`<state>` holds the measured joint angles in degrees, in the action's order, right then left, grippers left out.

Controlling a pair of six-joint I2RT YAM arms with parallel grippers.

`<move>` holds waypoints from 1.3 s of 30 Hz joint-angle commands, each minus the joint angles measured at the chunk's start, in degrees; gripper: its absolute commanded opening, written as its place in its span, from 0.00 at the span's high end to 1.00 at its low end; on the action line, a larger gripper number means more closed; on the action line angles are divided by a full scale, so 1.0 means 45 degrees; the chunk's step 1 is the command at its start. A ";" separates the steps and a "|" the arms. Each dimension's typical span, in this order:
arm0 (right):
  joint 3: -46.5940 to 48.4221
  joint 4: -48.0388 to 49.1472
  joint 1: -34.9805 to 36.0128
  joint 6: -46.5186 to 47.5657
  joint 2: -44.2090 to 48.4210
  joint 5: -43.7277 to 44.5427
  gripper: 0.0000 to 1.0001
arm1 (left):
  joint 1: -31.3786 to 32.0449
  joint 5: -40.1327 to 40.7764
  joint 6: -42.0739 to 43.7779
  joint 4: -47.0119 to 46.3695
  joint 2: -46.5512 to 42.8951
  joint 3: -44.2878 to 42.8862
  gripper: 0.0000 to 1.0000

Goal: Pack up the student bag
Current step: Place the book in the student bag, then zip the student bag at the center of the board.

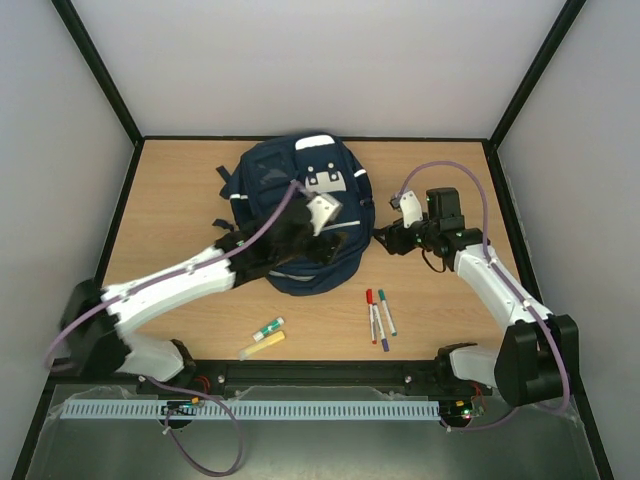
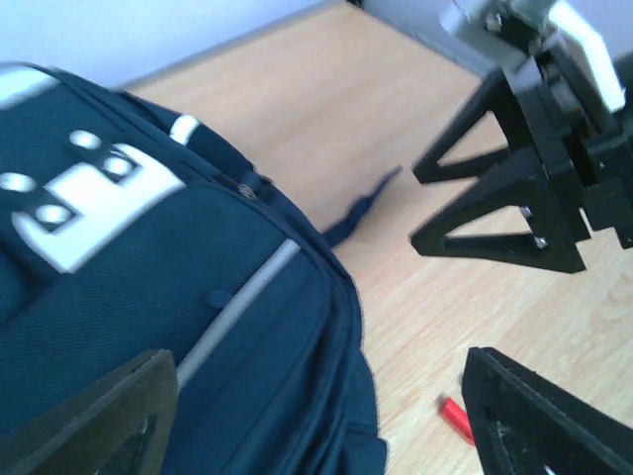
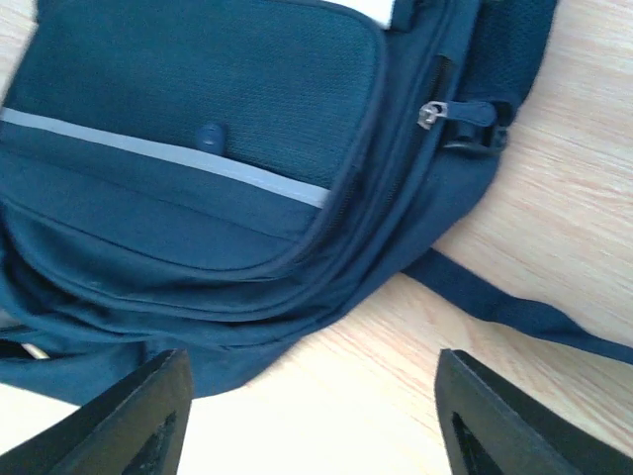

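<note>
Wood tbl (image 1: 180, 215) w/ white walls (image 1: 320, 60) holds student bag (image 1: 268, 182); left tool (image 2: 316, 421), right tool (image 3: 312, 416) apart

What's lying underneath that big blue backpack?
Only the wooden table shows around the student bag, with a dark strap poking out from beneath. Anything directly under it is covered.

Am seeing light wooden table (image 1: 180, 200) lying flat, grain running sideways. Black edging (image 1: 125, 200) bordering its top. Pale grey walls (image 1: 300, 60) closing in on three sides around me. Black frame posts (image 1: 100, 70) slanting up at both far corners. White slotted rail (image 1: 300, 410) running along my near edge. Soft even light falling, casting only faint shadows.
</note>
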<state>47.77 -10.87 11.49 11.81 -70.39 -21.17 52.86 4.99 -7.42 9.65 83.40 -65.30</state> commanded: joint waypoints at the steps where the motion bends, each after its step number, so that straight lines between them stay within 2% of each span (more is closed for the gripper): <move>1: 0.0532 -0.0553 -0.0005 -0.0017 0.0410 -0.1651 0.30 | -0.0009 0.2549 -0.1557 -0.0048 -0.2444 0.2339 0.15; 4: 0.0775 -0.0873 -0.0002 0.0015 0.0840 -0.2300 0.21 | -0.0304 0.3232 -0.2704 0.0220 -0.3697 0.3887 0.14; 6: 0.0889 -0.1062 0.0006 0.0162 0.1039 -0.2810 0.01 | -0.0461 0.3257 -0.3486 0.0407 -0.4201 0.4548 0.14; 11: 0.1414 -0.1867 0.0123 0.1504 0.0528 -0.4514 0.01 | -0.1343 0.2410 -0.4935 0.0778 -0.4606 0.5527 0.14; 15: 0.3167 -0.3539 0.1095 0.2578 -0.1458 -0.3541 0.00 | -0.2383 0.1933 -0.5441 0.1614 -0.4490 0.5868 0.14; 18: 0.3721 -0.3057 0.1980 0.2453 -0.2346 -0.2152 0.11 | -0.3280 0.2442 -0.5785 0.2720 -0.4109 0.5755 0.19; 20: 0.4433 -0.3245 0.2666 0.2247 -0.3094 -0.1524 0.22 | -0.3523 0.2506 -0.5418 0.3175 -0.3813 0.5531 0.24; 24: 0.6465 -0.4759 0.3649 0.2096 -0.4594 -0.1505 0.38 | -0.3813 0.1333 -0.4593 0.3089 -0.3208 0.5425 0.29; 27: 0.6193 -0.4299 0.3933 0.1856 -0.4813 -0.1699 0.39 | -0.4030 -0.0126 -0.4089 0.2834 -0.2727 0.5451 0.26; 30: 0.5065 -0.3360 0.4413 0.2014 -0.4824 -0.0889 0.40 | -0.4022 0.0625 -0.4269 0.3153 -0.2629 0.5402 0.25; 33: 0.4398 -0.3188 0.4763 0.2203 -0.5000 -0.0344 0.41 | -0.4024 0.2071 -0.4482 0.4473 -0.2174 0.4554 0.26; 36: 0.4074 -0.3204 0.4791 0.2069 -0.5136 -0.0788 0.42 | -0.3991 0.2039 -0.3762 0.5416 -0.1380 0.3395 0.28; 39: 0.3943 -0.3080 0.4792 0.2043 -0.5100 -0.0524 0.43 | -0.4090 0.0979 -0.3149 0.5905 -0.0561 0.2562 0.34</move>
<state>66.43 -24.43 32.95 21.21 -93.19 -24.73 35.05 11.84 -25.41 30.22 77.25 -48.84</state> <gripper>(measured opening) 0.577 0.698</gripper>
